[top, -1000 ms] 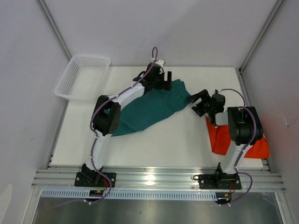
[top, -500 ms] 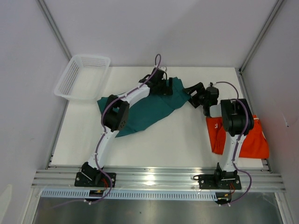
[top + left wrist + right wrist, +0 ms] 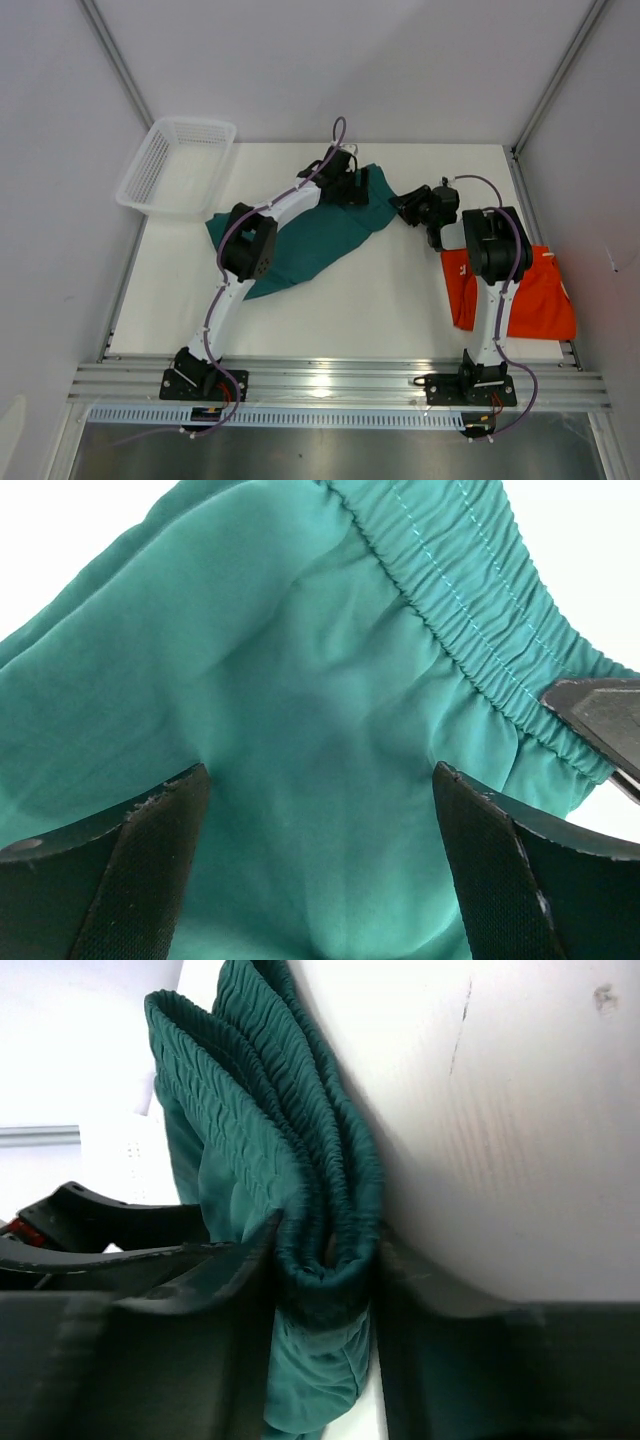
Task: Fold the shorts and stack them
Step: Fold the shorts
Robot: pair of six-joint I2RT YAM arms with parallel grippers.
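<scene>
The right claw was closed on the teal shorts, its two dark fingers pinching a bunched fold of the elastic waistband that stood up between them. From above, this claw sat right of centre in the frame, at the right-hand tip of the teal shorts. The left claw was spread wide, gripping nothing, with smooth teal cloth filling the gap between its pads and the gathered waistband running across the upper right of its view. Whether those pads touched the cloth could not be told. In the top view the left claw hung over the upper edge of the teal shorts, just left of the right claw. The garment trailed from both claws down and to the left across the table, passing under the left arm. The orange shorts lay crumpled at the right edge of the frame, partly behind the right arm, apart from the teal pair. The basket sat at the upper left corner of the table, its white mesh floor in plain view, near the teal pair's left end but not touching it.
</scene>
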